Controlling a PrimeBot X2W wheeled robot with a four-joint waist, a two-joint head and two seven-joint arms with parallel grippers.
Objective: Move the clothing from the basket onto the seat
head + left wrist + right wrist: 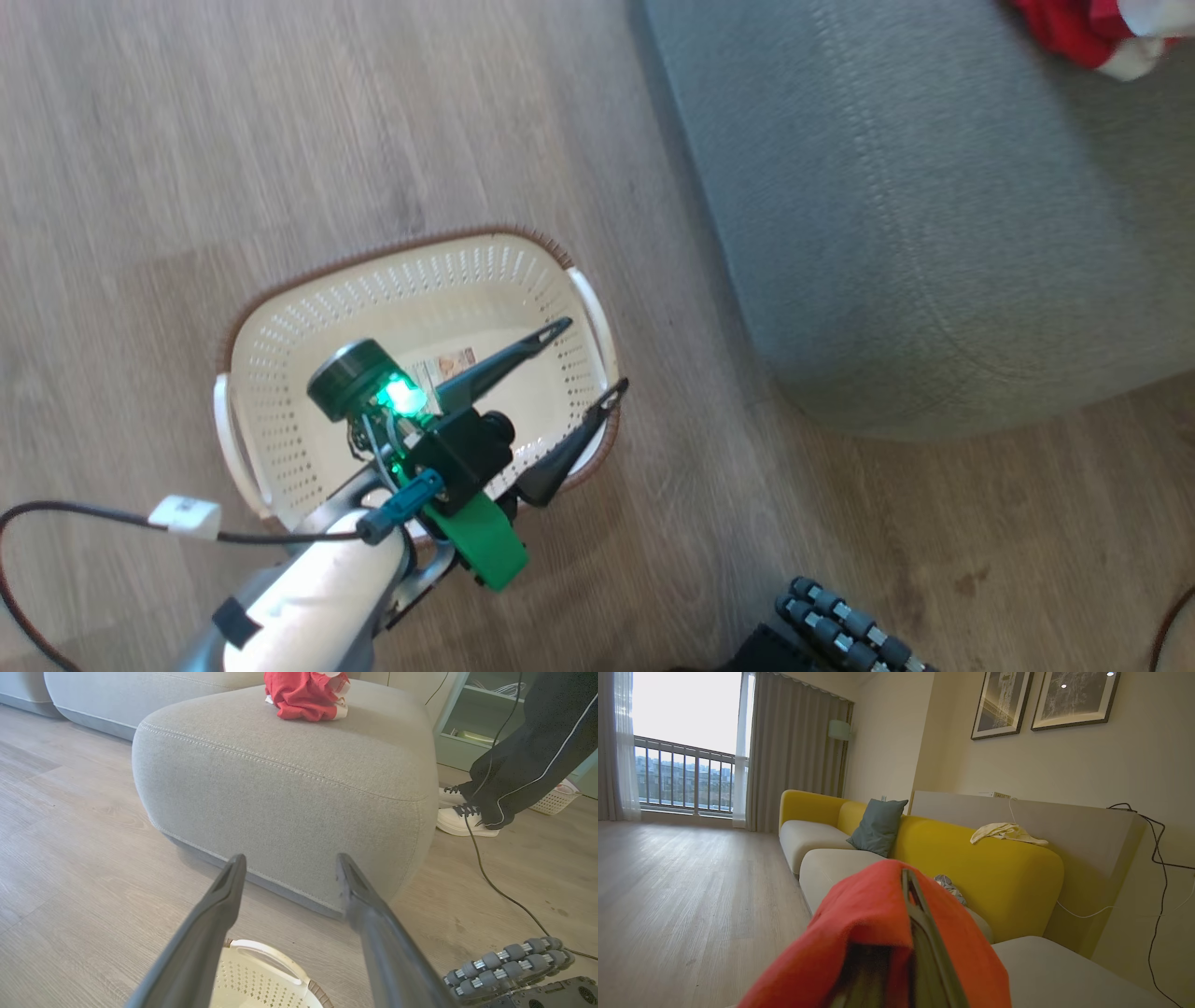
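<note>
Above the basket (280, 345) on the wooden floor (187, 140), the left tool (597, 353) is hanging with its fingers spread wide and gripping nothing, seemingly ready to reach in. On the grey seat (280, 779), red clothing (303, 695) is already lying bunched. The right tool (906, 877) is clenching another red garment (868, 905), holding it raised, probably for the seat.

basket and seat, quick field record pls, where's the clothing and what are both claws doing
seat: red and white clothing bunched on top
basket: on the floor beside the seat, no garment seen inside, part hidden by the left arm
left claw: open, empty, above the basket rim
right claw: shut on a red garment
person: white shoes on the floor past the seat
</note>
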